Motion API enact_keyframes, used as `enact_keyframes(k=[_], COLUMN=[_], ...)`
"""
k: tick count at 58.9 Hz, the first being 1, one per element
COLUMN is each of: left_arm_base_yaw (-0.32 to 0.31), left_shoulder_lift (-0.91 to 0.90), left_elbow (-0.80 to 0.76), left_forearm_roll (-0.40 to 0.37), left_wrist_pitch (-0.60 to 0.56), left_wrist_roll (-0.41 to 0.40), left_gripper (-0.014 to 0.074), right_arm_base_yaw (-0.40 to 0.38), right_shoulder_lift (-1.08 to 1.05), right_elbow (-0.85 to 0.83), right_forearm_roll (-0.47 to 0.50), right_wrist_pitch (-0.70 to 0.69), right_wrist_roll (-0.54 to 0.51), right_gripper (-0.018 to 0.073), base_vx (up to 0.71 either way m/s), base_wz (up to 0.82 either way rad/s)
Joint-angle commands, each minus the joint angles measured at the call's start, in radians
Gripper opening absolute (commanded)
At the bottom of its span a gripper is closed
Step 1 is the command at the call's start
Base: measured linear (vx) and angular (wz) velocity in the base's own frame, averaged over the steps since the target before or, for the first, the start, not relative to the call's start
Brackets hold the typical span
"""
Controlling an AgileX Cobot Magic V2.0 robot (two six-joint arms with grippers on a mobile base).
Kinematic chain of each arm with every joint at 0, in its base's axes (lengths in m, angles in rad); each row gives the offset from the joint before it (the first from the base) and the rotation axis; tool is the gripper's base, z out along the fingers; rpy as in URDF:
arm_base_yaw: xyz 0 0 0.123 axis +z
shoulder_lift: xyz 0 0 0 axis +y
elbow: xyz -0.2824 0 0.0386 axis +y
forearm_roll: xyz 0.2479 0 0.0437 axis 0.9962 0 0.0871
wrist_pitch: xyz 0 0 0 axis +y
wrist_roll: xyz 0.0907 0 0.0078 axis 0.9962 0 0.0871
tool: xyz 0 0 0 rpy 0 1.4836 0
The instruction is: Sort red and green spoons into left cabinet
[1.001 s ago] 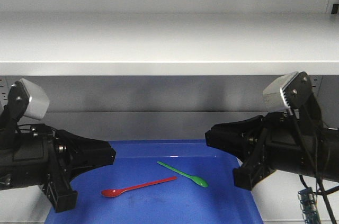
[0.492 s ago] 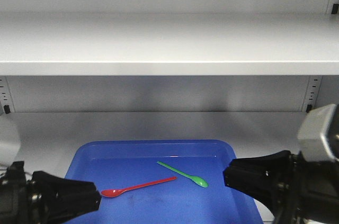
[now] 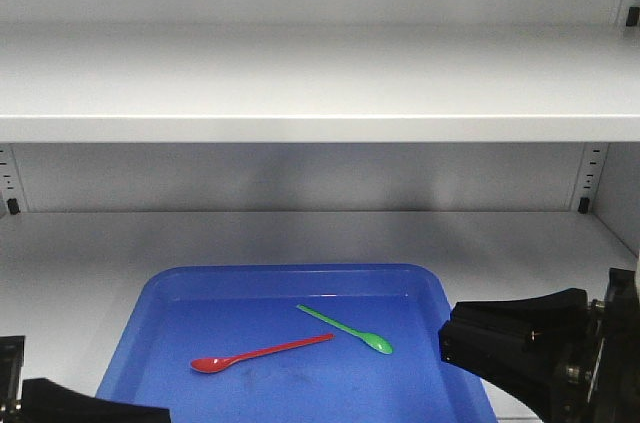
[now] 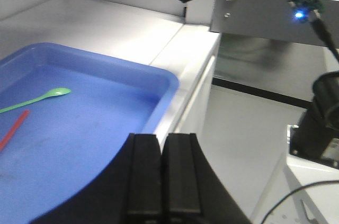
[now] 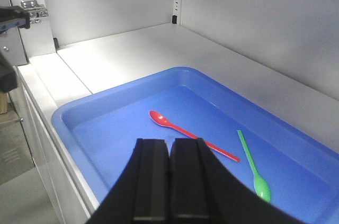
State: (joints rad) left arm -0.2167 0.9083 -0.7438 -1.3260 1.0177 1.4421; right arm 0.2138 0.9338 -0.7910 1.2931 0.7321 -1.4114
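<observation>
Both my left gripper [image 4: 161, 173] and right gripper [image 5: 169, 181] are closed, empty. The red spoon [image 3: 258, 353] and green spoon [image 3: 347, 329] lie apart in the blue tray [image 3: 300, 274] on the cabinet shelf [image 3: 100, 243], nothing over them.

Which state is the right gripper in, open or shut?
Shut and empty. In the right wrist view, the right gripper has its two black fingers pressed together with nothing between them, above the blue tray.

Front view faces cabinet [image 3: 320, 83], both wrist views look across shared blue tray [image 3: 300, 279].
</observation>
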Motion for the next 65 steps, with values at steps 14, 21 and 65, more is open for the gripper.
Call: enact_keyframes(k=[14,21,65], left_arm_base_yaw=[-0.005,-0.005,-0.005], left_shoulder_lift=[-0.012,-0.012,-0.132], left_elbow=[-0.028,-0.028,-0.184], left_forearm_roll=[-0.071,-0.072,0.723], left_wrist_pitch=[0.034,0.016,-0.549], left_wrist_roll=[-0.007,0.001,-0.993], left_gripper=[0.0000,0.0000,0.0000], right_arm_base_yaw=[-0.002,-0.002,-0.002], right_shoulder_lift=[-0.013,-0.013,-0.013], right_elbow=[-0.029,-0.029,-0.029], right_forearm_roll=[0.051,0.051,0.051], right_wrist_pitch=[-0.007,-0.007,-0.006], right_wrist_roll=[-0.005,-0.005,-0.005], right_gripper=[-0.0006,-0.0006,-0.0006], base_vx=[0.00,0.00,0.00], base_wz=[0.00,0.00,0.00])
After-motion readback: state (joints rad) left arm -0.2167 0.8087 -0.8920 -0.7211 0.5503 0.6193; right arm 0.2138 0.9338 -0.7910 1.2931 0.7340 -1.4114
